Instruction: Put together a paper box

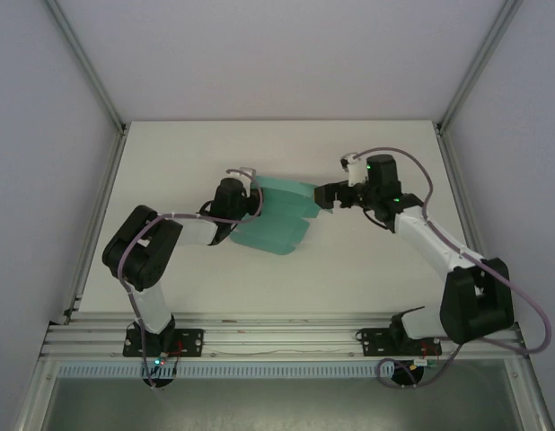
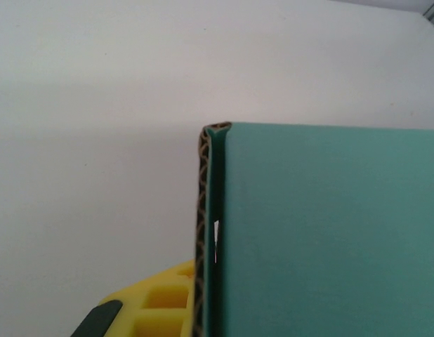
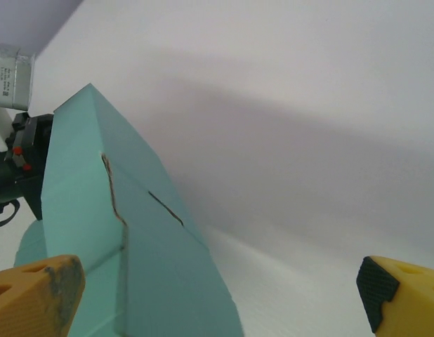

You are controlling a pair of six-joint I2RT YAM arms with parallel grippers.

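The teal-green paper box [image 1: 279,218] lies partly folded at the table's middle, one panel raised along its far side. My left gripper [image 1: 253,203] is at its left end. In the left wrist view a folded wall of the box [image 2: 322,232] with its corrugated edge stands tight against my yellow finger [image 2: 157,300]; the other finger is hidden behind the card. My right gripper [image 1: 325,194] is at the box's right end, open wide. In the right wrist view the box's raised end [image 3: 133,246] sits between the fingers, close to the left finger [image 3: 34,298].
The white table [image 1: 376,269] is walled by an aluminium frame with posts [image 1: 89,76] at the back corners. A metal rail [image 1: 277,337] along the near edge carries both arm bases. Bare surface lies behind and in front of the box.
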